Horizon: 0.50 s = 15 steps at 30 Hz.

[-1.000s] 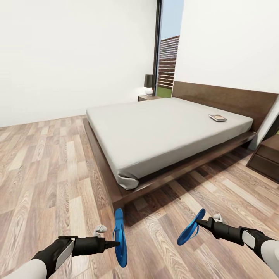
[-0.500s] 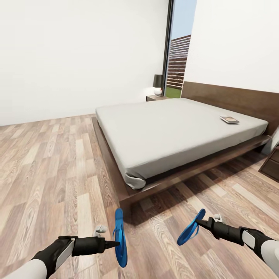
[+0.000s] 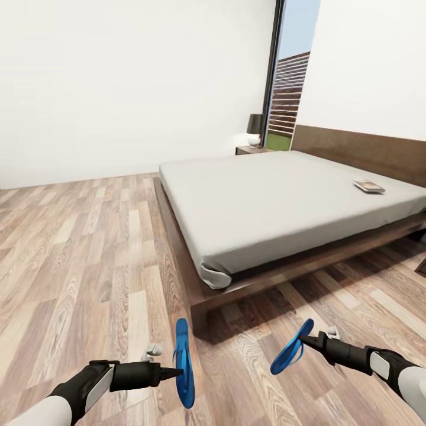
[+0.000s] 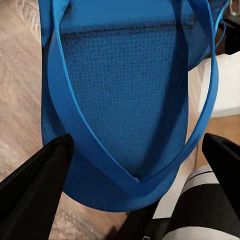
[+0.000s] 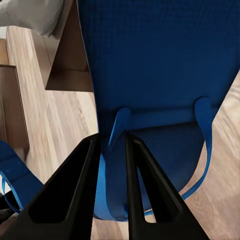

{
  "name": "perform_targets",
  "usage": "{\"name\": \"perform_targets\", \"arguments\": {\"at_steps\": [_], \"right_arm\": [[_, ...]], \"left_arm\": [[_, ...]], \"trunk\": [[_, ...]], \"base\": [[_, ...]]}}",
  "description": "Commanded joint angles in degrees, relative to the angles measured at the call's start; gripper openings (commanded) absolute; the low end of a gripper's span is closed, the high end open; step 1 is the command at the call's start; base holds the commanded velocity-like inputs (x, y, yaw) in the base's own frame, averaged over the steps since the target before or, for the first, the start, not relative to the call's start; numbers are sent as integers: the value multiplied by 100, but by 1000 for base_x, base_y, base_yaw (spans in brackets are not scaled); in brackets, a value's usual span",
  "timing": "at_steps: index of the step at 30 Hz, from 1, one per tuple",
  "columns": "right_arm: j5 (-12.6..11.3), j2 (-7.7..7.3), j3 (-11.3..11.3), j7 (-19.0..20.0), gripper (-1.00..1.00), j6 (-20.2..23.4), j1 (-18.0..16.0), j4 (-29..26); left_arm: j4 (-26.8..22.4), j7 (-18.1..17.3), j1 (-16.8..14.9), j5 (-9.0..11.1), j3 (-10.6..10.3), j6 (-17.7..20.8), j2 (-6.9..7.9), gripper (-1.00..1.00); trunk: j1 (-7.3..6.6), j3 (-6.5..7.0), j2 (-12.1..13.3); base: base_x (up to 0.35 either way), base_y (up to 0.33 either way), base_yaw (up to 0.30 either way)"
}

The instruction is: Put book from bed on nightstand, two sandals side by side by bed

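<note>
Bedroom, foot corner of the bed: both arms carrying one blue sandal each, book on the mattress.

Left gripper [image 3: 177, 372]: closed on the left sandal [image 3: 183, 362], held on edge above the wood-plank floor [image 3: 77, 260]; in the left wrist view the fingers [image 4: 37, 172] flank the sole [image 4: 127, 100] at its toe-strap end. Right gripper [image 3: 303, 340]: pinched on the right sandal [image 3: 291, 347], tilted up off the floor; the right wrist view has both fingers [image 5: 67, 195] nearly together on the strap [image 5: 117, 130]. The sandals are well apart. Bed [image 3: 195, 290]: dark frame, grey mattress [image 3: 278, 207], its near corner just beyond the sandals. Book [image 3: 369, 186]: flat on the mattress near the headboard [image 3: 361, 151], toward the right side. Nightstand [image 3: 251, 149]: at the far side of the bed, by the window [image 3: 290, 89], bearing a lamp [image 3: 255, 129].
</note>
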Motion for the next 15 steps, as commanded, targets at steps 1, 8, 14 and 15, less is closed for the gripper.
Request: {"name": "perform_targets", "arguments": {"at_steps": [1, 8, 14, 15], "right_arm": [[-73, -2, 41, 42, -100, 56, -9, 17], [-74, -3, 40, 42, -100, 56, -8, 17], [-75, -2, 40, 42, -100, 56, -7, 17], [-76, -3, 40, 42, -100, 56, -7, 17]], "left_arm": [[-3, -5, -5, 58, -36, 58, 5, -100], [-3, -9, -5, 58, -35, 58, 11, -100], [24, -10, -5, 58, -35, 58, 13, -100], [30, -10, -5, 58, -35, 58, 13, -100]], "trunk": [[-1, -5, -2], [-1, -5, -2], [-1, -5, -2], [-1, -5, -2]], "base": [[0, -81, 145], [0, -83, 142], [0, -84, 128], [0, -84, 71]]}}
